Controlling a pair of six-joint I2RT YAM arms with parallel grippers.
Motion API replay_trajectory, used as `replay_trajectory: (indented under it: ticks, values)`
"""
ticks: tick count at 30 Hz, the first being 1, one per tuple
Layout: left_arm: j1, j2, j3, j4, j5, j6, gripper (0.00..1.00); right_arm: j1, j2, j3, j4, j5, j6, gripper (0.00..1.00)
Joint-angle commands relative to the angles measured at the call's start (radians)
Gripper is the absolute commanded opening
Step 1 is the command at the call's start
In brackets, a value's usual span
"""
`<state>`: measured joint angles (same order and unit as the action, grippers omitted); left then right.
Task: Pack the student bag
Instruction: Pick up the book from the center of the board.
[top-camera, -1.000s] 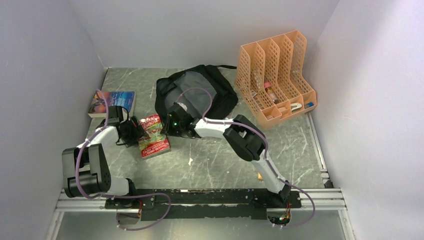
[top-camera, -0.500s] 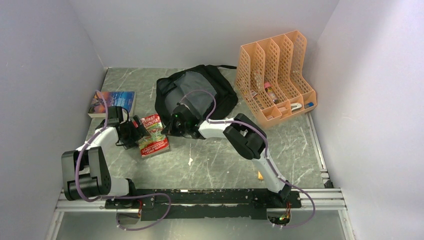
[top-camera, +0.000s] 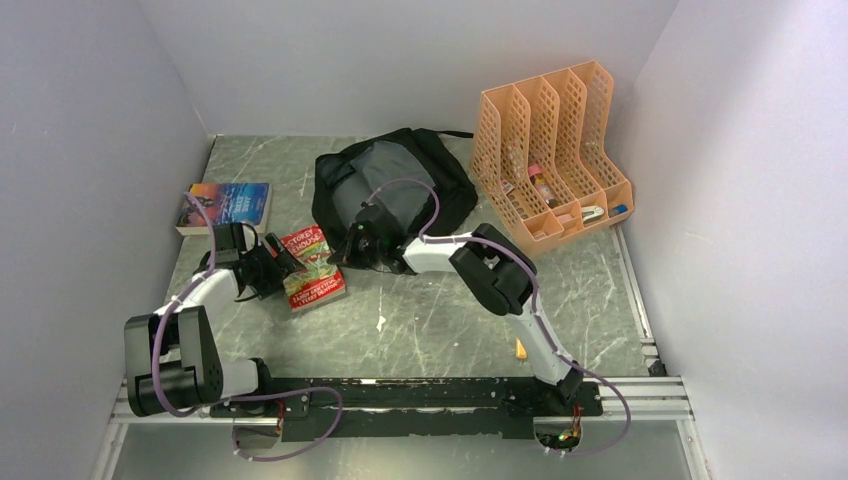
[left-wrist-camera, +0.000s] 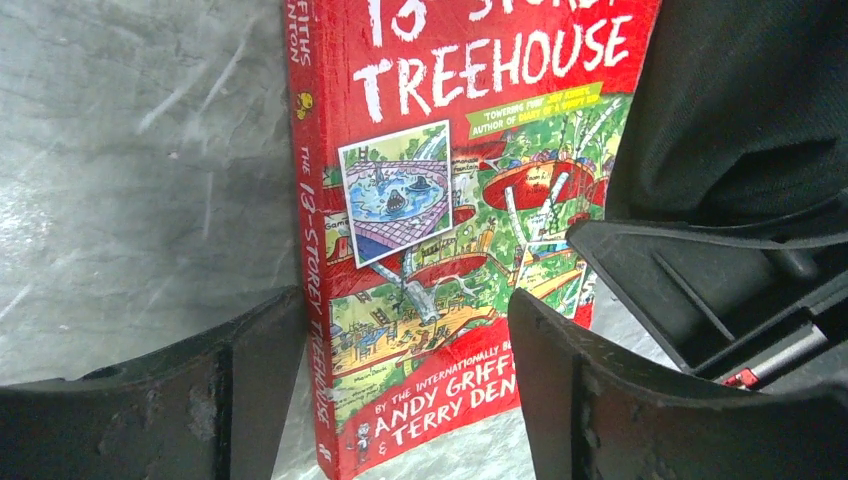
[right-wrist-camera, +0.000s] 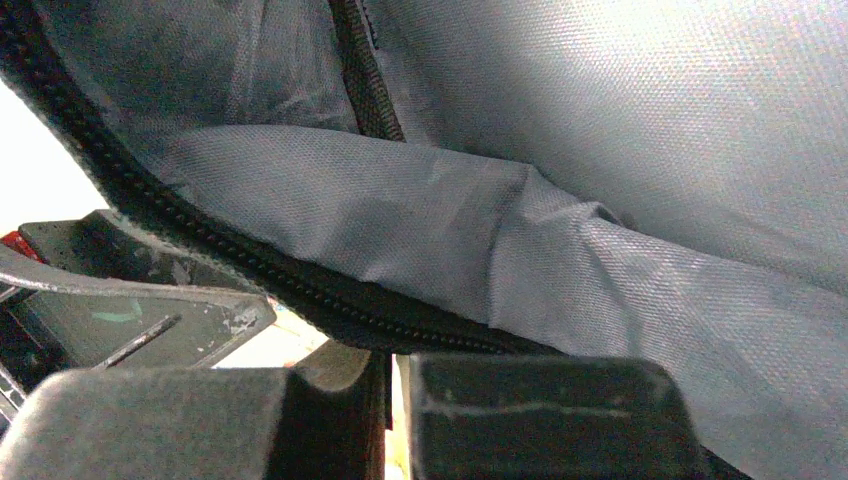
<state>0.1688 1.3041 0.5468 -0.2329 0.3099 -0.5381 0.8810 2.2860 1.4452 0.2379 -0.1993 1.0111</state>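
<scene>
Obs: right gripper (right-wrist-camera: 395, 372) pinched shut on bag (top-camera: 445, 195) zipper rim, presumably to hold mouth open. The left gripper (left-wrist-camera: 405, 345) is open, straddling red book (left-wrist-camera: 440, 180) toward tabletop (top-camera: 450, 310) left edge.

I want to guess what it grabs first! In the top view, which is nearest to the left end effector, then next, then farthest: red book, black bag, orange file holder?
From the left end effector:
1. The red book, right beside it, on its right.
2. The student bag, farther back, mid-table.
3. The orange file organiser, in the back right corner.
</scene>
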Motion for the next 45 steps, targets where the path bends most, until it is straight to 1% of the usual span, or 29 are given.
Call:
replay_trajectory:
  ticks: [1, 5, 10, 17, 20, 23, 27, 29, 30, 31, 33, 34, 36, 38, 40, 42, 45]
  values:
    - [-0.01, 0.009, -0.075, 0.075, 0.151, -0.062, 0.76, -0.019, 0.066, -0.048, -0.186, 0.072, -0.038, 0.0]
    - [-0.01, -0.038, -0.096, 0.164, 0.233, -0.095, 0.71, -0.02, 0.069, -0.045, -0.184, 0.058, -0.041, 0.0]
    - [-0.011, -0.112, -0.125, 0.309, 0.318, -0.145, 0.69, -0.019, 0.072, -0.048, -0.18, 0.049, -0.043, 0.0]
    - [-0.01, -0.137, -0.176, 0.5, 0.423, -0.223, 0.66, -0.019, 0.075, -0.041, -0.183, 0.035, -0.051, 0.0]
    - [-0.011, -0.136, -0.179, 0.53, 0.436, -0.231, 0.6, -0.02, 0.073, -0.042, -0.182, 0.032, -0.054, 0.0]
    - [-0.011, -0.124, -0.166, 0.531, 0.441, -0.226, 0.5, -0.019, 0.069, -0.04, -0.184, 0.035, -0.06, 0.0]
    - [-0.01, -0.123, -0.128, 0.469, 0.421, -0.191, 0.34, -0.016, 0.048, -0.047, -0.181, 0.06, -0.073, 0.0]
    - [-0.01, -0.136, -0.1, 0.4, 0.386, -0.157, 0.26, -0.014, 0.025, -0.053, -0.175, 0.08, -0.099, 0.0]
    - [-0.01, -0.144, -0.084, 0.34, 0.362, -0.135, 0.23, -0.012, 0.012, -0.055, -0.175, 0.09, -0.11, 0.0]
    - [-0.01, -0.151, -0.067, 0.292, 0.335, -0.113, 0.19, -0.01, -0.002, -0.056, -0.172, 0.098, -0.121, 0.06]
    - [-0.009, -0.161, -0.026, 0.176, 0.269, -0.074, 0.08, -0.01, -0.032, -0.064, -0.158, 0.101, -0.147, 0.19]
    - [-0.009, -0.167, -0.006, 0.13, 0.239, -0.053, 0.05, -0.009, -0.049, -0.068, -0.154, 0.103, -0.159, 0.23]
    - [-0.009, -0.196, 0.037, 0.039, 0.178, -0.028, 0.05, -0.009, -0.09, -0.082, -0.141, 0.098, -0.188, 0.33]
    - [-0.009, -0.239, 0.089, -0.038, 0.12, -0.009, 0.05, -0.007, -0.143, -0.098, -0.13, 0.084, -0.227, 0.39]
    - [-0.009, -0.283, 0.15, -0.108, 0.059, 0.004, 0.05, -0.006, -0.21, -0.119, -0.123, 0.073, -0.269, 0.42]
    - [-0.008, -0.317, 0.217, -0.16, 0.036, 0.02, 0.05, -0.005, -0.287, -0.152, -0.11, 0.071, -0.323, 0.44]
    - [-0.01, -0.331, 0.322, -0.197, 0.069, 0.052, 0.05, -0.007, -0.424, -0.217, -0.061, 0.08, -0.401, 0.46]
